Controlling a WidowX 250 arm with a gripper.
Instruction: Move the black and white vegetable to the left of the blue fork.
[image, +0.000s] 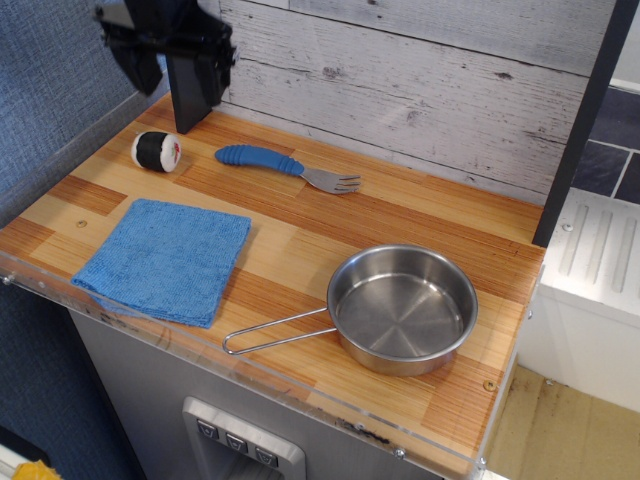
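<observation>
Your black and white vegetable (157, 150) lies on the counter (400, 215), just left of the blue fork (285, 166) and apart from it; placement looks complete. It rests on its side, white end facing right-front. The gripper (170, 62) hangs above, spread wide, holding nothing. You need only retreat clear.

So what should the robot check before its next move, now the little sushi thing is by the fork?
1. Black and white vegetable lies left of the blue fork: ok.
2. Vegetable touching the fork: no, there is a gap: ok.
3. Claw is holding nothing, raised above the counter: ok.
4. Claw open or shut: open.
5. Blue cloth and metal pan are away from the vegetable: ok.
</observation>
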